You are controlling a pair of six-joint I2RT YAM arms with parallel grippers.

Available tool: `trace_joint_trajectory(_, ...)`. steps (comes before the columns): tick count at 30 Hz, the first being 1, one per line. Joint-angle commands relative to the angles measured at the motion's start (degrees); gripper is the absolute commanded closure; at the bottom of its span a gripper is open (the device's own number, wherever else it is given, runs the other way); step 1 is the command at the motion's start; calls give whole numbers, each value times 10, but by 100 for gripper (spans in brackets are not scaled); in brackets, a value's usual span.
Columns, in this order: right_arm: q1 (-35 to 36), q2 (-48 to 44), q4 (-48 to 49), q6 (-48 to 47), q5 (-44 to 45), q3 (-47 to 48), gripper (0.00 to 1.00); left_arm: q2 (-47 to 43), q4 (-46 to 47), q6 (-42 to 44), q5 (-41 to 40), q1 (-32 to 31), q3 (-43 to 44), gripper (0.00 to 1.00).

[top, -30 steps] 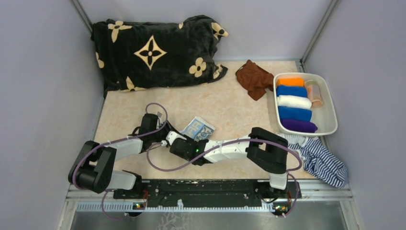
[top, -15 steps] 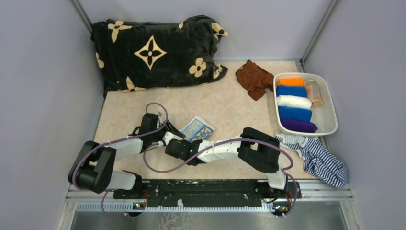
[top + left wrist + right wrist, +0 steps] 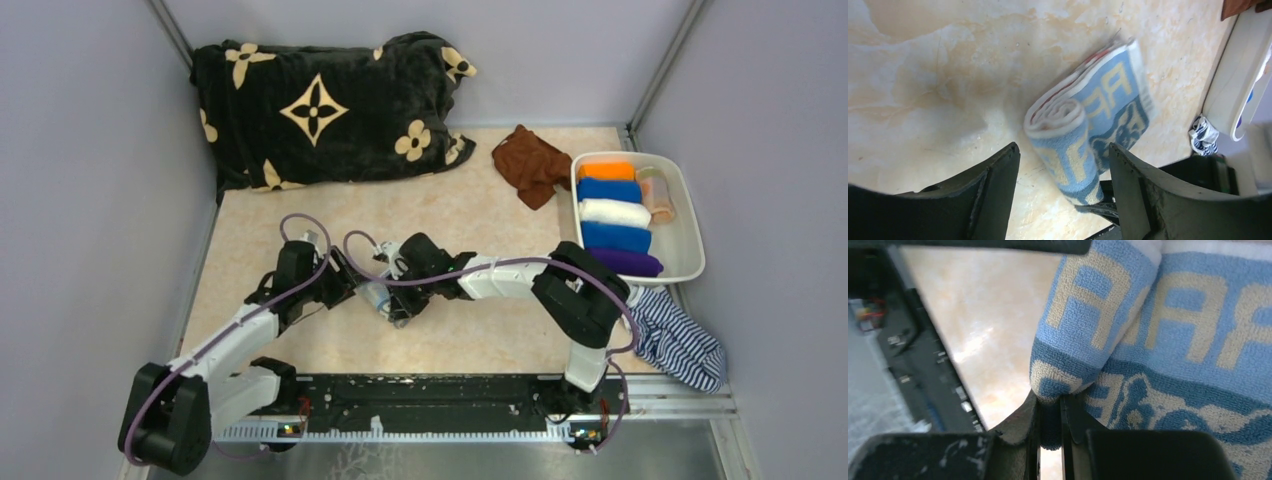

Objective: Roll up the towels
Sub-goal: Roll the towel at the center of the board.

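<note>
- Your left gripper (image 3: 1063, 150) is hovering low over the table (image 3: 938, 60) with its jaws spread wide, gripping nothing.
- The towel (image 3: 1083, 140), blue and white with beige letters, is lying on the table between those jaws. It is partly rolled: the rolled end is facing the left wrist camera, and the flat part is trailing away towards the tray (image 3: 1243, 85).
- Your right gripper (image 3: 1049, 402) is pinching a thin fold at the lower end of the roll, with its jaws pressed nearly together on the cloth.
- From above, both grippers are meeting near the middle of the table and covering most of the towel.
- The brown towel (image 3: 528, 163) is lying crumpled at the far side, just beside the tray's far left corner.
- The rolls (image 3: 613, 212) are sitting in the tray: orange, blue, white, blue and purple in a row, with a peach one beside them at the far right.
- The blanket (image 3: 320, 105) is lying bunched in the far left corner.
- The striped cloth (image 3: 672, 338) is lying at the near right, touching the tray's near end.
</note>
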Motion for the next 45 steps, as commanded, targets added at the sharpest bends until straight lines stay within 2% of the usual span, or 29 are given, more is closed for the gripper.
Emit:
trace_joint_trajectory(1, -45, -12, 172, 116, -268, -42, 100, -62, -64, 12, -34, 4, -8, 28)
trace_joint_trajectory(5, -87, 24, 303, 230, -354, -80, 100, -96, -82, 1, -5, 4, -20, 27)
trace_joint_trajectory(10, -123, 89, 464, 365, -398, -124, 99, -114, -87, -18, 31, 3, -38, 27)
trace_joint_trajectory(16, -124, 128, 483, 390, -393, -137, 99, -114, -70, -34, 47, 4, -50, 27)
trace_joint_trajectory(23, -124, 163, 509, 425, -382, -151, 99, -74, -21, -41, 58, 2, -65, 30)
trace_joint_trajectory(26, -125, 170, 491, 418, -371, -147, 98, -51, 3, -42, 52, 1, -68, 33)
trace_joint_trajectory(29, -125, 152, 417, 369, -345, -134, 93, -28, 15, -40, 39, 0, -71, 37)
trace_joint_trajectory(34, -125, 92, 300, 282, -303, -118, 72, 10, 36, -38, 34, -1, -80, 43)
trace_joint_trajectory(41, -97, -30, 96, 138, -151, -83, 53, 32, 46, -44, 21, -1, -100, 45)
trace_joint_trajectory(45, -51, -104, -2, 68, -17, -51, 50, 30, 34, -41, 11, -1, -97, 46)
